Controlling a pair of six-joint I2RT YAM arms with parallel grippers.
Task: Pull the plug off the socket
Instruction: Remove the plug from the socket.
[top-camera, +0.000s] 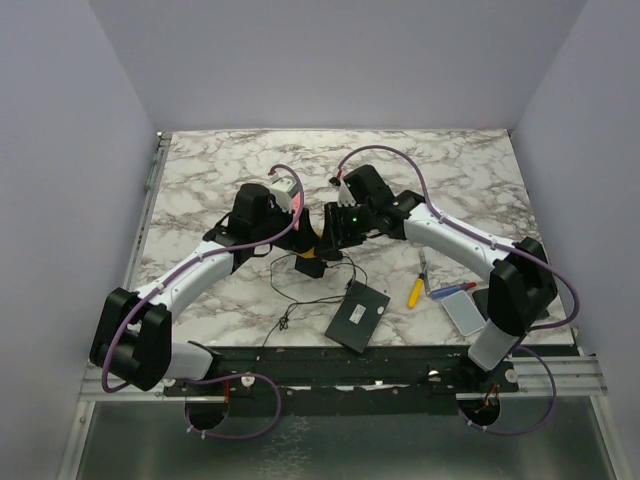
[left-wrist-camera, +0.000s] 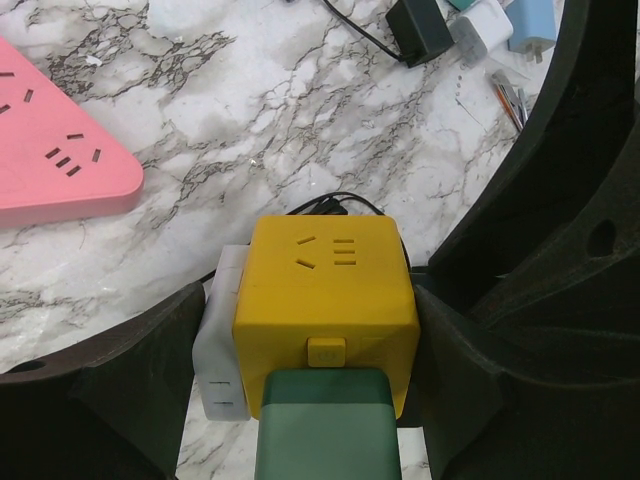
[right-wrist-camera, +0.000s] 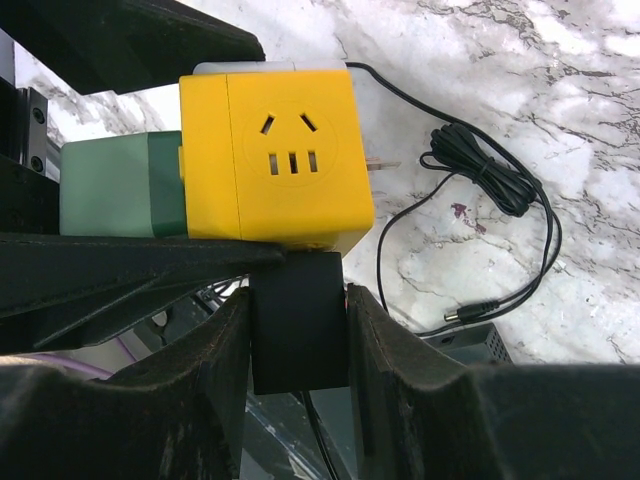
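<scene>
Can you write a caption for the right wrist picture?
Right gripper clamps the black plug sticking out of the yellow cube socket.

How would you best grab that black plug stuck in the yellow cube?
By its two flat sides, coming from the end away from the yellow cube. The black plug is a squarish block sticking straight out of the cube, so a straight pull should free it. The right gripper holds it that way; the left gripper clamps the cube.
</scene>
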